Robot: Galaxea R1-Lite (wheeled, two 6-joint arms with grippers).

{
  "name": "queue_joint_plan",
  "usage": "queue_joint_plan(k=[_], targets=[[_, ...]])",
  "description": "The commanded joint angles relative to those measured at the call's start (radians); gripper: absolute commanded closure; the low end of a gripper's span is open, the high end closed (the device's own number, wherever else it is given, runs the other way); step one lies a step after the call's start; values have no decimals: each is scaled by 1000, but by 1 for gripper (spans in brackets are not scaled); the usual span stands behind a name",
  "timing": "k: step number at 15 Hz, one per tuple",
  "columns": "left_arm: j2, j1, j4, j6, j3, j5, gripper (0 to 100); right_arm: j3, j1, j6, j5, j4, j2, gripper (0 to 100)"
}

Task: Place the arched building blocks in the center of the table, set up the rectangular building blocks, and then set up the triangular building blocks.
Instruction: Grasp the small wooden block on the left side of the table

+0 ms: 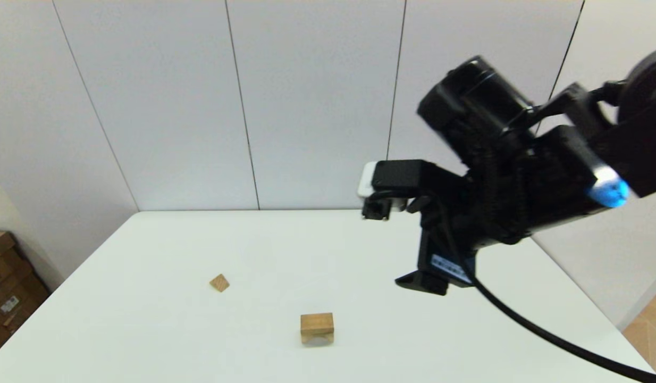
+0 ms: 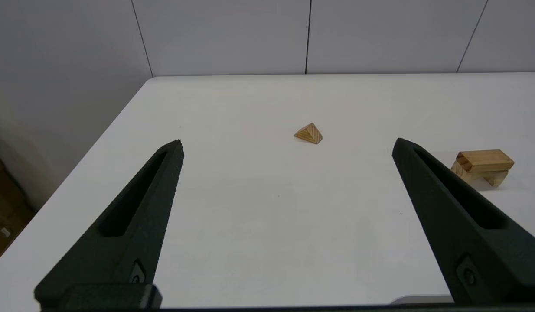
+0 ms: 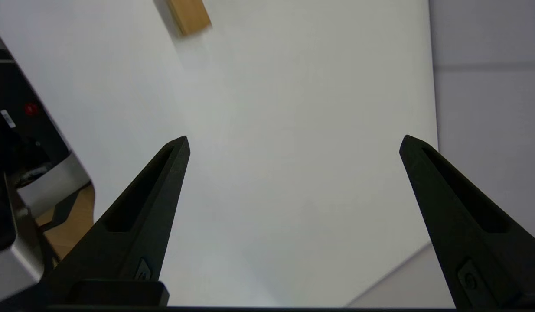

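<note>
Head: high, looking down on the table.
Left wrist: low, facing its far wall.
Right wrist: steeply downward.
Shared: block stack.

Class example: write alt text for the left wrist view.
Two open black gripper jaws frame a white table; beyond them a small wooden triangular block lies alone, and off to one side a rectangular block rests on an arched block.
</note>
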Motion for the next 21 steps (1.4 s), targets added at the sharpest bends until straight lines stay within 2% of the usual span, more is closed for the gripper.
queue_joint_plan(k=[1,5,10,12,15,19,21], targets=[[0,0,-1,-1,0,-1,0,188,-148,1,2,3,-273,0],[0,0,-1,-1,0,-1,0,389,-287,4,8,-13,-484,0],[0,0,-1,-1,0,1,0,615,-404,6,15,-143,-681,0],[0,0,-1,-1,0,-1,0,694,-456,15,42,-183,-766,0],[0,0,0,-1,0,-1,0,814,-511,40,50,-198,-893,0],[0,0,0,-1,0,1,0,912,-631,164,54,-300,-977,0],[0,0,-1,-1,0,1,0,917,-706,179,93,-307,-1020,0]])
